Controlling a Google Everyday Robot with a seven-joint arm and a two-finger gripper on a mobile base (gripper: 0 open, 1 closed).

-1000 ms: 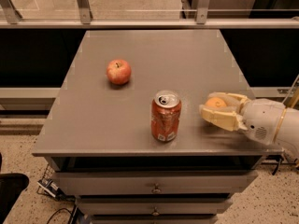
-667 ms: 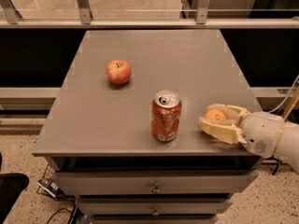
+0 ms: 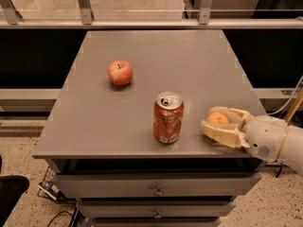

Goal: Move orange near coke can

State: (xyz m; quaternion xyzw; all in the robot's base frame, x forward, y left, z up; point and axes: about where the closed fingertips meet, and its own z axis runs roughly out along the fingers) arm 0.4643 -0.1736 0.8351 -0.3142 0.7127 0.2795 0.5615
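So, the orange [image 3: 218, 118] is seen tucked between the two cream-coloured fingers [image 3: 222, 134] of the end effector [image 3: 208, 118], down at the front right part of the grey worktop [image 3: 156, 56]. The end effector is opening around the fruit, one finger behind it and one in front, so only its top and left side are shown. What can be made out is a small, round, plain orange ball with dull, matte skin, and no stem or marks can be picked out. Whether it is actually resting on the worktop or held just above it can't be told.

The coke can [image 3: 167, 117] is stood upright just to the left of the orange, with a small gap left between them, nothing touching. It's a red-orange can with a silver top, a pull tab and a little white patch low on its side.

A red-yellow apple [image 3: 120, 73] is parked well apart, further back and to the left. The white arm [image 3: 274, 138] is brought in from the right edge. Grey drawers [image 3: 156, 190] are fitted below the worktop.
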